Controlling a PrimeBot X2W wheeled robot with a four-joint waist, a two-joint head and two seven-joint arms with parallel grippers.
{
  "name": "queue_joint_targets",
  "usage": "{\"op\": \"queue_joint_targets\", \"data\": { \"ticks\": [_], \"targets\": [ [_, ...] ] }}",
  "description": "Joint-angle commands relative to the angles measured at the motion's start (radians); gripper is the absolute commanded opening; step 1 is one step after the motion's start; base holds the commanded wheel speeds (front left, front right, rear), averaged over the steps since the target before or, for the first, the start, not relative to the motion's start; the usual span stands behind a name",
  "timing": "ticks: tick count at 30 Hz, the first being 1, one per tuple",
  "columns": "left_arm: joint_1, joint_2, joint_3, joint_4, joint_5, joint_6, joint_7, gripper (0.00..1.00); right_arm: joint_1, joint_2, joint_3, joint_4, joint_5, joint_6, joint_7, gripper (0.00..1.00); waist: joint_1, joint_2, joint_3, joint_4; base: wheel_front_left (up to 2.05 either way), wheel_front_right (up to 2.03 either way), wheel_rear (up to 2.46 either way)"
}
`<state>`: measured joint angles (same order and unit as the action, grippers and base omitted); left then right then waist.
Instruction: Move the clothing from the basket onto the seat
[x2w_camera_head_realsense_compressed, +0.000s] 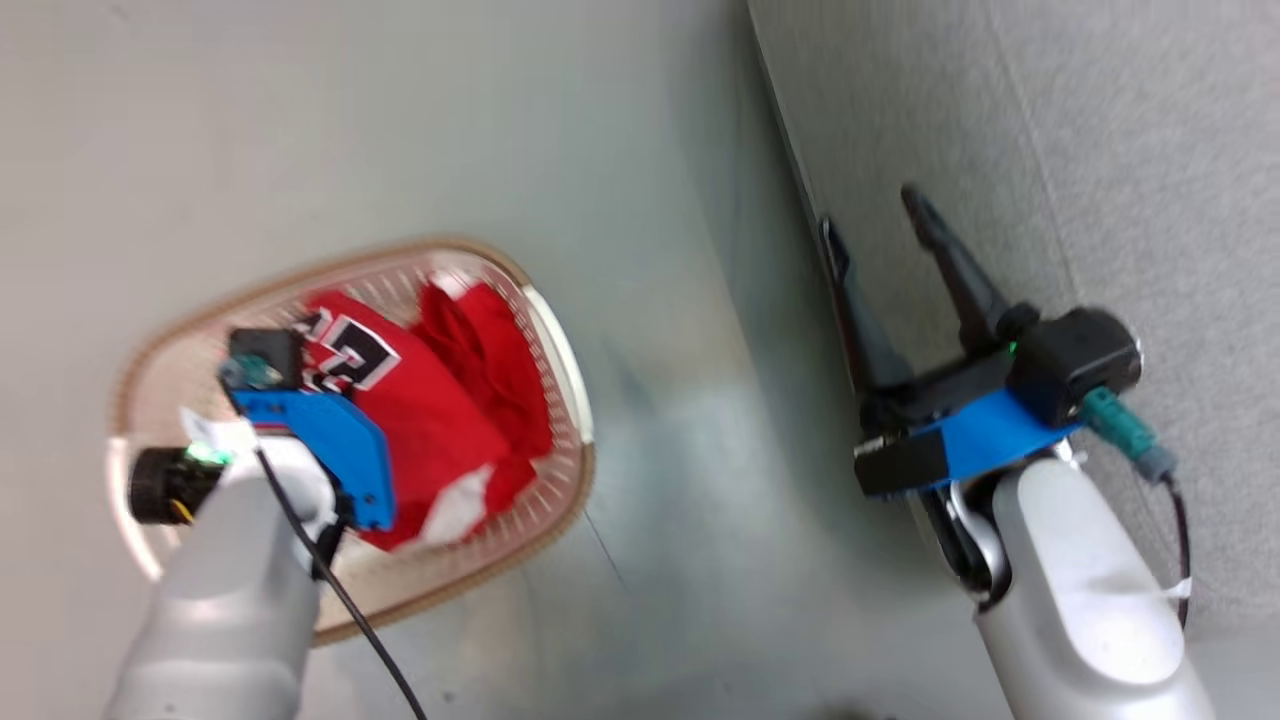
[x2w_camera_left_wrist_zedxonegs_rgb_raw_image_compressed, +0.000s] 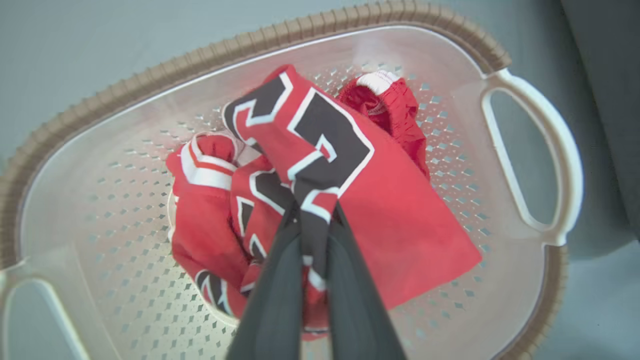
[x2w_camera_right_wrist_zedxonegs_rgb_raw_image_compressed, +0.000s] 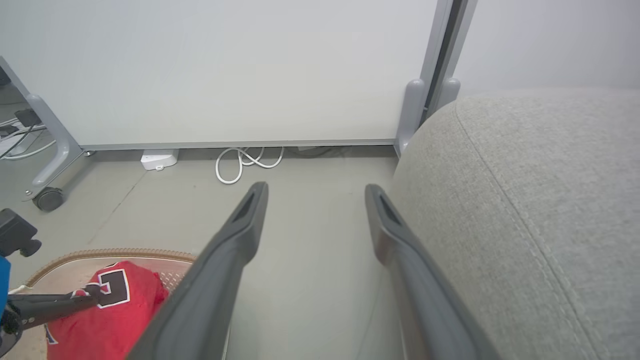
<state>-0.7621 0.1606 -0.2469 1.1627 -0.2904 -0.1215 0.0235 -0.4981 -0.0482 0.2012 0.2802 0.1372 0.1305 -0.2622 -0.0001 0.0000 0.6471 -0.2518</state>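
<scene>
Red jersey (x2w_camera_left_wrist_zedxonegs_rgb_raw_image_compressed: 400, 215) pinched in left tool (x2w_camera_left_wrist_zedxonegs_rgb_raw_image_compressed: 315, 216), perforated basket (x2w_camera_left_wrist_zedxonegs_rgb_raw_image_compressed: 100, 200) (oval)

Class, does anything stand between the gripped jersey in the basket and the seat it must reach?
The basket's wall on the seat side, which the jersey, pinched by the left end effector, must clear. Beyond lies bare floor. The open right end effector hovers at the seat's edge.

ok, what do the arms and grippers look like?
Forearms: smooth pale grey shells. Each wrist has a blue bracket and black camera module. Left gripper and right gripper: two long dark tapered fingers each. Black cable at each wrist; teal plug on the right.
</scene>
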Motion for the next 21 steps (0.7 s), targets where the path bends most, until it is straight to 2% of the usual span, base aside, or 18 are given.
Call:
{"op": "queue_joint_targets", "data": {
  "ticks": [1,5,11,21],
  "targets": [
    [0.014,-0.008,-0.010,0.005,-0.001,-0.003,-0.011,0.00,0.023,-0.004,-0.006,0.011,-0.011,0.000,-0.004,1.00,0.0001,0.0000,-0.155,0.089,0.00,0.00,0.00],
    [0.036,-0.050,-0.054,0.021,-0.012,-0.011,-0.049,0.00,0.077,-0.004,-0.031,0.068,-0.043,0.000,0.002,1.00,0.0001,0.0000,-0.293,0.145,0.00,0.00,0.00],
    [0.072,-0.092,-0.178,-0.032,-0.059,-0.011,-0.072,0.00,0.166,-0.004,-0.057,0.097,-0.057,0.000,0.033,1.00,0.0001,0.0000,-0.471,0.206,0.00,0.00,0.00],
    [0.075,-0.109,-0.341,-0.198,-0.198,-0.011,-0.072,0.00,0.276,-0.004,-0.076,0.062,-0.050,0.000,0.086,1.00,0.0001,0.0000,-0.625,0.261,0.00,0.00,0.00]
  ]
}}
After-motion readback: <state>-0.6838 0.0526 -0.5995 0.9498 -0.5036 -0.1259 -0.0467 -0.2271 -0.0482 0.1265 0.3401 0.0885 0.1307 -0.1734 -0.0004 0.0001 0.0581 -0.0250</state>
